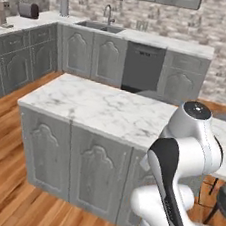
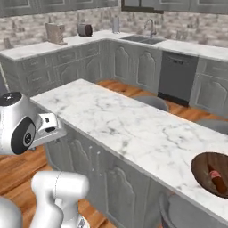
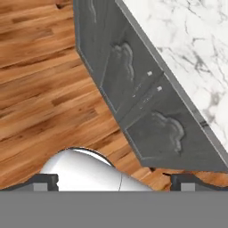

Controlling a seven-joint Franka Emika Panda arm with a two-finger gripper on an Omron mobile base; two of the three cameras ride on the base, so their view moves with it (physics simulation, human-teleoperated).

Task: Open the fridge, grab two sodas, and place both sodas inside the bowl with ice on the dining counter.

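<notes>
The arm is folded low beside the dining counter (image 2: 133,129), gripper (image 3: 113,180) spread wide and empty, pointing floorward; a reddish soda (image 2: 218,180) lies slantwise in the bowl (image 2: 202,171).

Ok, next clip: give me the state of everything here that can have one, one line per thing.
gripper: open, holding nothing, over the floor beside the counter base.
bowl: upright on the dining counter, one reddish soda lying inside.
dishwasher: door shut.
sink faucet: no water visible.
counter base cabinet doors: shut.
</notes>
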